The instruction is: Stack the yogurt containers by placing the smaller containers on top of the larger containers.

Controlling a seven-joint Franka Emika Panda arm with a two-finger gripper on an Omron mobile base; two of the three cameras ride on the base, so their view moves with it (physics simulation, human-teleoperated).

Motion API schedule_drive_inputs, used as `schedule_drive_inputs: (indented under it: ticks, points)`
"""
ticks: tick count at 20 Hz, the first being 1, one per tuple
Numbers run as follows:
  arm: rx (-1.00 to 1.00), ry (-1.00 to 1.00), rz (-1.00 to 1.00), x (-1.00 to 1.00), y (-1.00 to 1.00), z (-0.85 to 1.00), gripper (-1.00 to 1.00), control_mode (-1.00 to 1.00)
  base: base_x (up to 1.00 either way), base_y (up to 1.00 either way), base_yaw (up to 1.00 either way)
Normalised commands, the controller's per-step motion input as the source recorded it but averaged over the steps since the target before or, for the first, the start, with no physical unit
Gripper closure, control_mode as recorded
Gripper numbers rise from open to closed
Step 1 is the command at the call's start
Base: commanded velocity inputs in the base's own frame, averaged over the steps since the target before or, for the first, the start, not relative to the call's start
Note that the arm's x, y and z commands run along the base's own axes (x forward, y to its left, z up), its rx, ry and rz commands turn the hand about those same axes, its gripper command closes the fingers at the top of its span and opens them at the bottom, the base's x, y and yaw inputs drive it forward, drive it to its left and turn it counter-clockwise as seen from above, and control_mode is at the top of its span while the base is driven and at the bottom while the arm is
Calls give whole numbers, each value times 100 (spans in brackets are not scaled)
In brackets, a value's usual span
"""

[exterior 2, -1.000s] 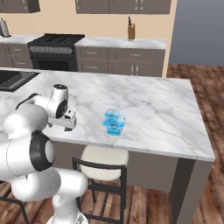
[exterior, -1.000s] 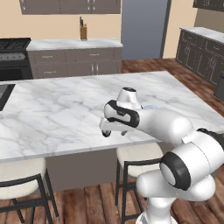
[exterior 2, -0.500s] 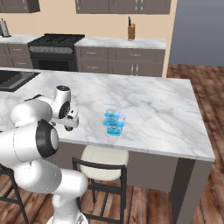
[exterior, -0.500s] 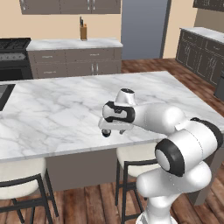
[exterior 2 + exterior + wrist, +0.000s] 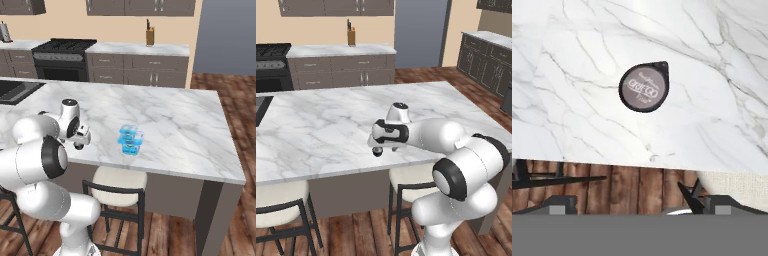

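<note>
One small dark cup (image 5: 644,87), two light-blue tubs (image 5: 131,139), one knife block (image 5: 149,36).

Bright, even render — soft shadows

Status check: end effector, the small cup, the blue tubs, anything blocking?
End effector open, empty, above small dark cup near the island's front edge. Blue tub stands apart on marble island, a smaller one stacked on it. Nothing between them.
</note>
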Motion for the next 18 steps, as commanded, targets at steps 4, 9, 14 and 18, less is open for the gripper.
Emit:
schedule_drive_inputs:
  ticks: [4, 9, 14, 18]
  points:
    - [-3, -5, -2, 16, 0, -13, -100, -100, 0, 0, 0]
    - [-1, -8, -2, 24, 2, -12, -100, -100, 0, 0, 0]
    - [0, -8, -2, 23, 2, -9, -100, -100, 0, 0, 0]
    - [0, -4, -2, 18, 3, -5, -100, -100, 0, 0, 0]
